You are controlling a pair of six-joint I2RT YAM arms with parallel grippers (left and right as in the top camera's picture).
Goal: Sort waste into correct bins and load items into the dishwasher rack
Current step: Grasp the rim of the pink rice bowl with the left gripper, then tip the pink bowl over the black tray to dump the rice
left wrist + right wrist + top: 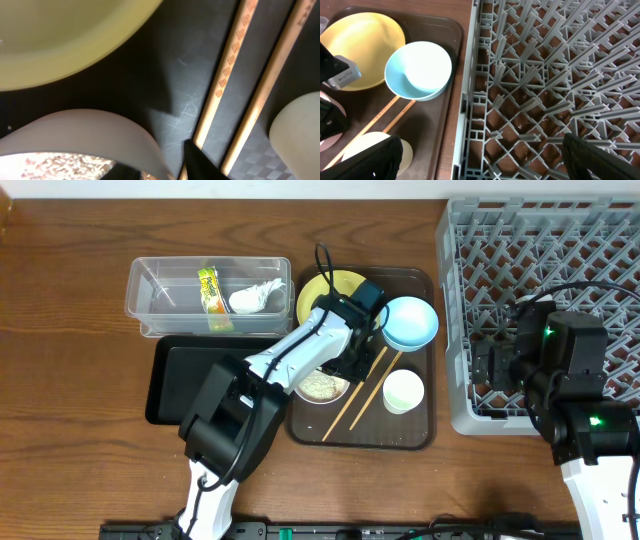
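My left gripper (345, 368) is down on the brown serving tray, closing on the rim of the white bowl (320, 387), one finger inside and one outside (165, 170). Loose rice (60, 165) lies in that bowl. Two wooden chopsticks (365, 385) (225, 75) lie just right of it, next to the white cup (403, 391). The yellow plate (325, 288) and light blue bowl (410, 322) sit at the tray's back. My right gripper (482, 160) is open and empty over the grey dishwasher rack (540, 240) near its left wall. The green-and-yellow wrapper (211, 293) and crumpled white paper (255, 297) lie in the clear tub (150, 290).
The shallow black tray (185, 375) lies in front of the clear tub, left of the brown serving tray (400, 435). The left arm stretches over the black tray's right end. A strip of wooden table separates the serving tray from the rack.
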